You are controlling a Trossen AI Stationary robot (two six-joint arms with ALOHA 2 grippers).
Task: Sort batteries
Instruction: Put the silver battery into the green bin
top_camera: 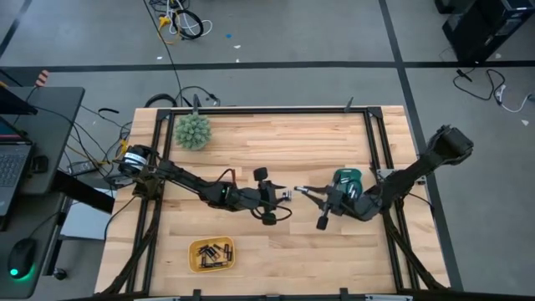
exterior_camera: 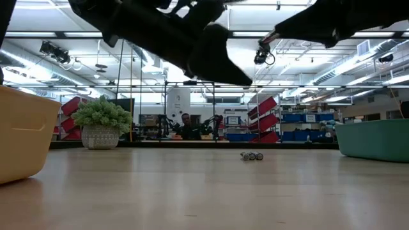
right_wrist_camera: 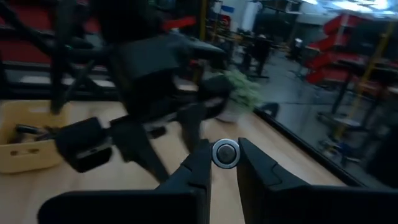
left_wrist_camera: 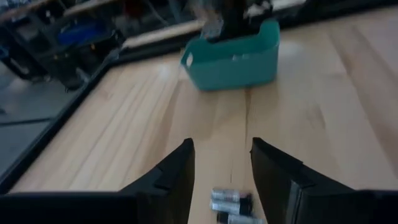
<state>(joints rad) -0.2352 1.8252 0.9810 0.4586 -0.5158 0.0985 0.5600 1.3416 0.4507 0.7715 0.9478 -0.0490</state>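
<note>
Between the open fingers of my left gripper (left_wrist_camera: 221,163), which hovers over mid-table (top_camera: 284,194), a few small batteries (left_wrist_camera: 231,198) lie side by side on the wood (exterior_camera: 251,156). Facing it from the right, my right gripper (right_wrist_camera: 225,163) (top_camera: 304,191) is shut on one silvery battery (right_wrist_camera: 225,154). Behind the right gripper stands the teal bin (top_camera: 345,177) (left_wrist_camera: 233,57). The yellow tray (top_camera: 211,254) near the front edge holds several dark batteries. My right gripper pinches the silvery battery by its round sides (right_wrist_camera: 225,154) between its two fingertips. The fingers reach level from the table's right, and the battery's flat end faces back toward the wrist. It is lifted clear of the table.
A spiky green ball (top_camera: 193,131) sits at the far left of the table, shown as a potted plant (exterior_camera: 101,124) in the low view. Black frame rails (top_camera: 372,142) border the wood. Bare wood lies between the yellow tray (exterior_camera: 19,137) and the teal bin (exterior_camera: 374,137).
</note>
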